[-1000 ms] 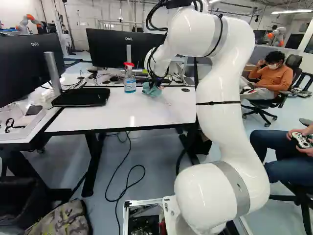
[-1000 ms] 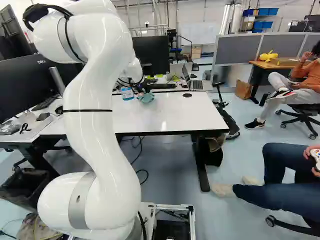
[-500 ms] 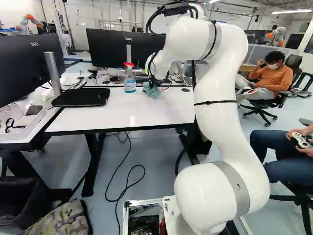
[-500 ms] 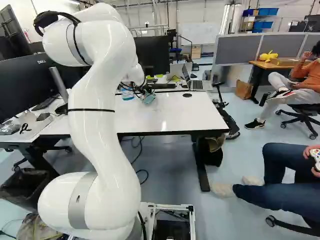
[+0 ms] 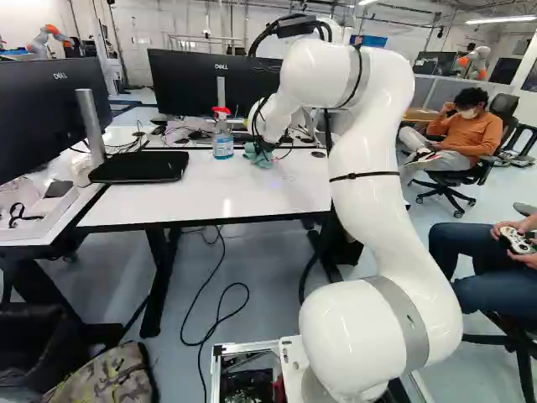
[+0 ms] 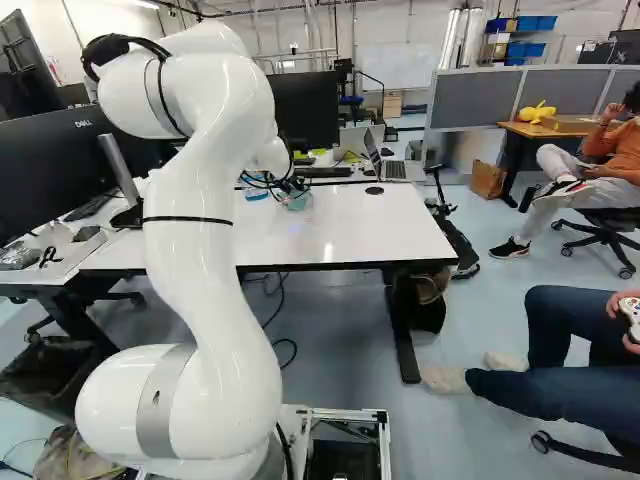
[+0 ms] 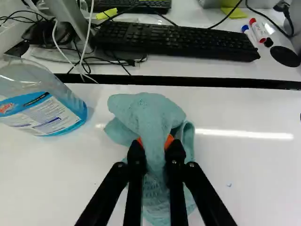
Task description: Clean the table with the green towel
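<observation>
Two fingers of the black gripper [image 7: 154, 142] pinch the green towel [image 7: 146, 110] between orange pads [image 7: 169, 140]. Towel at upper middle of the left base view, apparently resting on the white table [image 5: 193, 193].

Main risk: the spray bottle [image 5: 222, 144], upright, just left of the towel in that view. A sideways wipe, or a loose fold catching its foot, could tip it. Only the cloth's middle is pinched, so drag might pull it free or roll it up; pressing too low could scrape the fingertips. Small bunched footprint may miss the speck [image 7: 229, 184] beside the gripper.

Cloth: pale blue-green, textured, crumpled; a rounded hump ahead of the fingers, loose folds alongside, a dimpled tail beneath.
</observation>
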### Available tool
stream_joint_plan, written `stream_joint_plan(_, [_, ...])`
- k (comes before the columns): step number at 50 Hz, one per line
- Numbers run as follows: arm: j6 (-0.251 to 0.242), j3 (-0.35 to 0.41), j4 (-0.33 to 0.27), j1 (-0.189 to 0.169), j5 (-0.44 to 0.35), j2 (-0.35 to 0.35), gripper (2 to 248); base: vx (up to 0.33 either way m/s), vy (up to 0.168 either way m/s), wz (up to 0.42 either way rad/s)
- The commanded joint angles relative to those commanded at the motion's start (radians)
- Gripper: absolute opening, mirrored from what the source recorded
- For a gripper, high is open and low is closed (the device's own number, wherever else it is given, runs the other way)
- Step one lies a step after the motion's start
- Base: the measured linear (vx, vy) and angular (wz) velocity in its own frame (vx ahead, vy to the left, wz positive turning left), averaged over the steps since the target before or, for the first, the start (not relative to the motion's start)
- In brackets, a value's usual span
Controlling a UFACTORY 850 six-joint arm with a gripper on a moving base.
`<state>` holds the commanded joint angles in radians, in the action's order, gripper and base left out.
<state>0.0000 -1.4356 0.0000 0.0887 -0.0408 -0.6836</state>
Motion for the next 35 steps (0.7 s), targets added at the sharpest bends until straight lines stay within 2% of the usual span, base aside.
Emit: stream_joint_plan(35, [0.0, -0.003, 0.0, 0.0, 0.0, -0.011, 56, 0.0, 0.0, 0.0])
